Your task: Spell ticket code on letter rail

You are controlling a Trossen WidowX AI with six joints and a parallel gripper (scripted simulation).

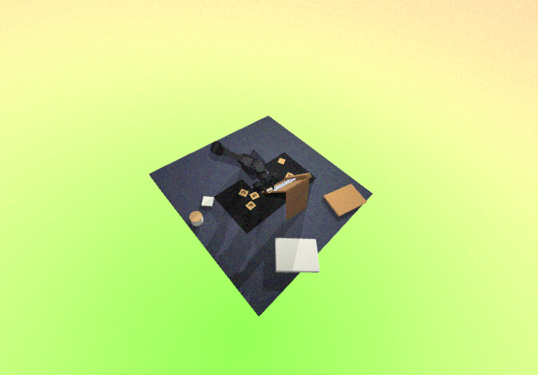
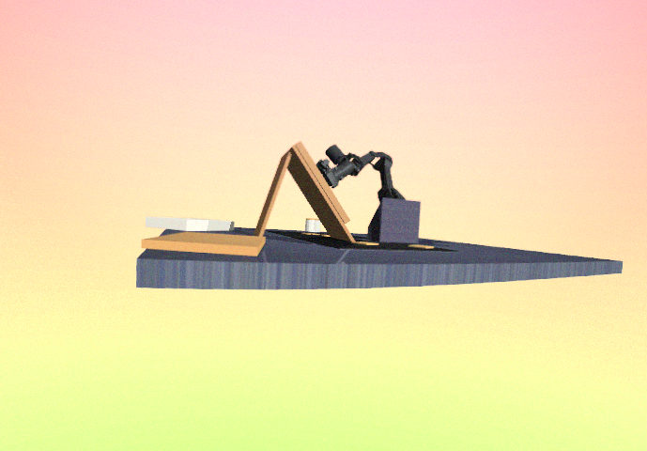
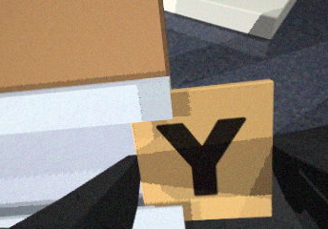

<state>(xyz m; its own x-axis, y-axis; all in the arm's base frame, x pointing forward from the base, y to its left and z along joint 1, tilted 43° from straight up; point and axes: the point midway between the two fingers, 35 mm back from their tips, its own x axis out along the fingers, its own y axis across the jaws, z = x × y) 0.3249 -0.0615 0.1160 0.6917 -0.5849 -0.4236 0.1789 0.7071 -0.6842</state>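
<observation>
Gripper (image 3: 205,210) pinches the Y tile (image 3: 205,148) by its side edges at the pale rail's (image 3: 62,138) open end on the board (image 2: 315,186), mid-counter; I judge it light, rigid, slick-faced, so edge grip suits sliding.

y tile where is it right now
In the wrist view the Y tile sits right of centre, gripped, its left edge overlapping the pale rail's open end on the sloped board.

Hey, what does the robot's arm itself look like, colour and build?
The arm is dark grey to black all over, made of slim links with rounded joints, and rises from a slate-blue box base. The tool is a chunky dark block. In the wrist view its fingers show as plain dark wedges. No cables or markings are visible.
</observation>
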